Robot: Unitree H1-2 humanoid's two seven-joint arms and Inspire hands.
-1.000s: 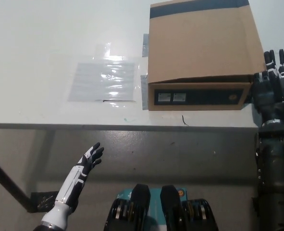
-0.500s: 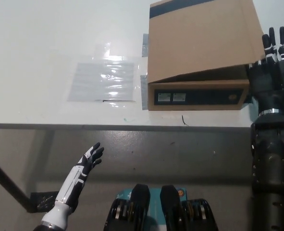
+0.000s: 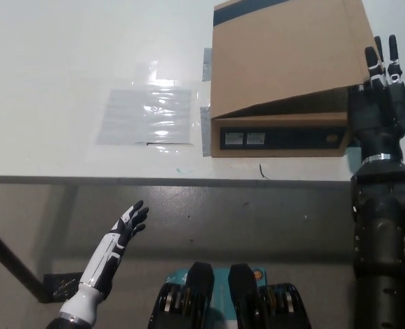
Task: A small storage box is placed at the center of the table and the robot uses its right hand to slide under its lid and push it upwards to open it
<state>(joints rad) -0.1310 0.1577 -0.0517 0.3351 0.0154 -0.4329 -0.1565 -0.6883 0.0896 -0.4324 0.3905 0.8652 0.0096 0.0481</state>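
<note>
1. Cardboard-brown, that's the storage box (image 3: 282,130), sitting on the white table (image 3: 65,62) toward the right of the head view, close to the near edge.
2. Its lid (image 3: 288,58) is tilted: the right front corner is lifted clear of the box body, while the left front corner sits down close to it, leaving a wedge-shaped gap that widens to the right.
3. Up at that raised corner is the black right hand (image 3: 377,103), at the box's right side, fingers extended upward and slightly apart, gripping nothing.
4. The fingertips (image 3: 382,56) rise just past the lid's right edge; the palm is level with the gap, right against the corner. Whether it actually presses the underside of the lid can't be made out from here.
5. The black forearm runs straight down from the hand to the bottom right of the picture.
6. On the box front there's a dark panel with two small pale labels (image 3: 245,138).
7. Left of the box, a clear plastic sheet (image 3: 146,115) lies flat on the table, well apart from the hands.
8. White left hand (image 3: 130,223) hangs below the table edge at lower left, fingers loosely spread, holding nothing.
</note>
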